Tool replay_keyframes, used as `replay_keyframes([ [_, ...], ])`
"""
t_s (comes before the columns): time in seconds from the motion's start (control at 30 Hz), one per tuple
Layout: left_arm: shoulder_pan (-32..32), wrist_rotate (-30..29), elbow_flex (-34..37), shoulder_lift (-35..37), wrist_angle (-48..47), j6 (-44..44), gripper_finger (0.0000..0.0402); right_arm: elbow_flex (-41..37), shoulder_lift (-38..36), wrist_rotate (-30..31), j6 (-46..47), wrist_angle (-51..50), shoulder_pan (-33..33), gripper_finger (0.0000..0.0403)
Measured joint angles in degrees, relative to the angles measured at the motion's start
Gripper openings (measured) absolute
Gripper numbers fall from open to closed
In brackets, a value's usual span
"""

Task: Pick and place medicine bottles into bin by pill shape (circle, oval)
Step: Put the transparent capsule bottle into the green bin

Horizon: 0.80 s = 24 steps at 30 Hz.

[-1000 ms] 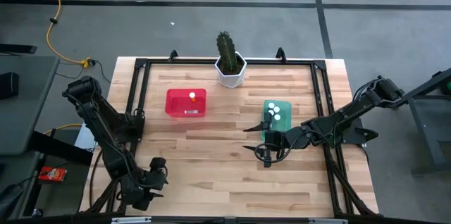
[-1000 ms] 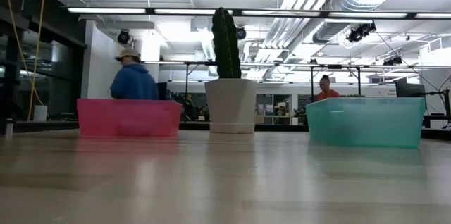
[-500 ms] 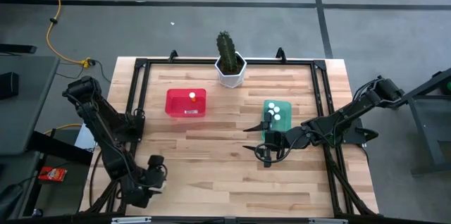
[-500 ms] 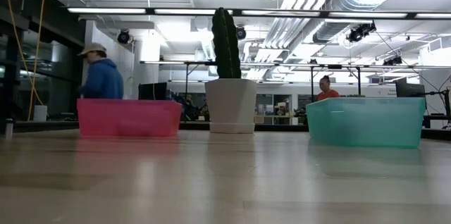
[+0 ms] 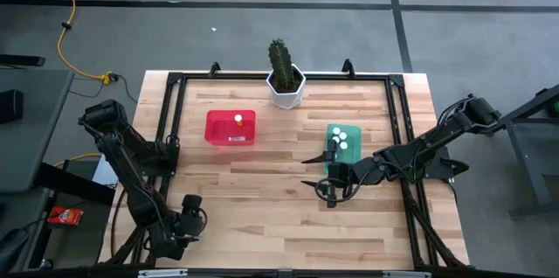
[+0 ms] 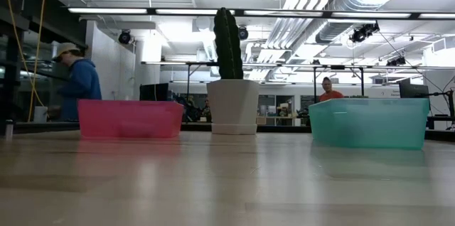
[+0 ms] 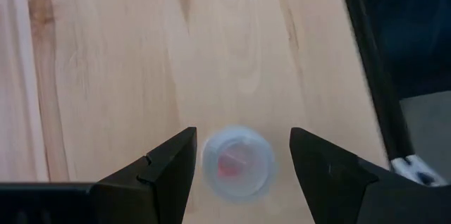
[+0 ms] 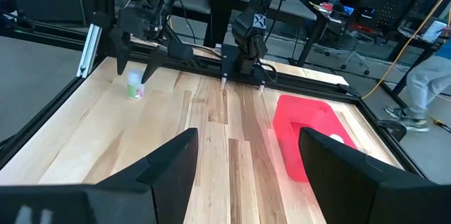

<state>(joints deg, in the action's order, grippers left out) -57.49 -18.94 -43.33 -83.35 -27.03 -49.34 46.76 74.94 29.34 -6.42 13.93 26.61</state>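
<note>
With five medicine bottles already binned, the left gripper [image 7: 241, 157] is hanging spread around the last bottle [image 7: 238, 163], right gripper [image 8: 243, 153] idling unclenched.

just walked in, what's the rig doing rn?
Sorting medicine bottles into bins. The left hand is at the table's near-left corner, open, fingers on either side of a small bottle standing on the wood, not gripped yet. The right hand waits open beside the teal bin, which holds several white-capped bottles. The red bin has one bottle in it.
</note>
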Motion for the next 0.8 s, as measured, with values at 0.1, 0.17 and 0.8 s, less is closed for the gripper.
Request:
replay_keyframes([
  [0.1, -0.04, 0.11, 0.00, -1.22, -0.07, 0.40, 0.0216, 0.00, 0.00, 0.00, -0.02, -0.02, -0.01, 0.0240],
  [0.17, -0.04, 0.15, 0.00, -1.45, -0.19, 0.44, 0.0216, 0.00, 0.00, 0.00, 0.00, -0.01, 0.00, 0.0240],
  [0.8, 2.73, -3.79, 0.00, 0.98, -0.17, 9.76, 0.0113, 0.00, 0.00, 0.02, -1.01, 0.02, -0.01, 0.0240],
])
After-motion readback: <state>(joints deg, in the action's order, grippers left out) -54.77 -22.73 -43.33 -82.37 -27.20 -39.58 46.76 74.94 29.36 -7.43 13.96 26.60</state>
